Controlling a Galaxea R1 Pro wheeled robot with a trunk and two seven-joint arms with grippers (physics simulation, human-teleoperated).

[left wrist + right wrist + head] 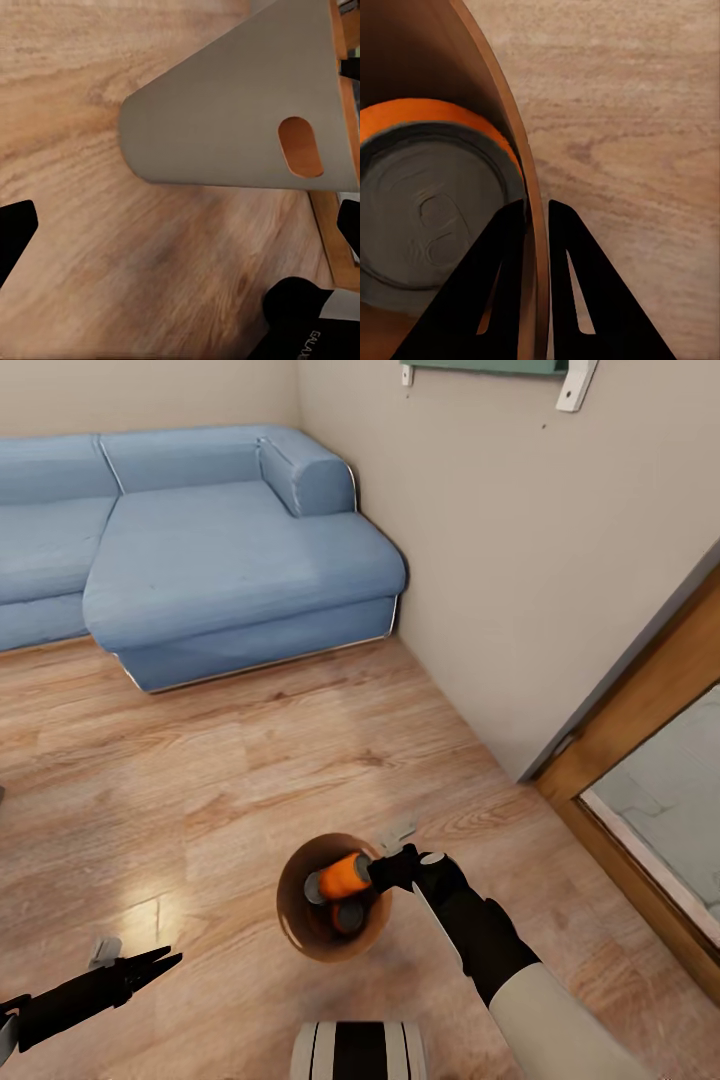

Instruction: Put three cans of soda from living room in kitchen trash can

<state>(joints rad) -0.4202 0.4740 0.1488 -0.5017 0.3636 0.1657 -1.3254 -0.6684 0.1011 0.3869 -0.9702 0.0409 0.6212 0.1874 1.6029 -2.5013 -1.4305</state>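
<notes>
One orange can (345, 875) lies inside trash can (300, 930), lower centre; right claw (388, 872) clamped on bin rim; left claw (160, 961) open, lower left.

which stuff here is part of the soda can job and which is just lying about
Part of the job:
- trash can
- orange soda can inside it
- second can inside it
- right gripper, pinching the rim

Just there:
- blue sofa
- wood floor
- door frame
- left gripper
</notes>
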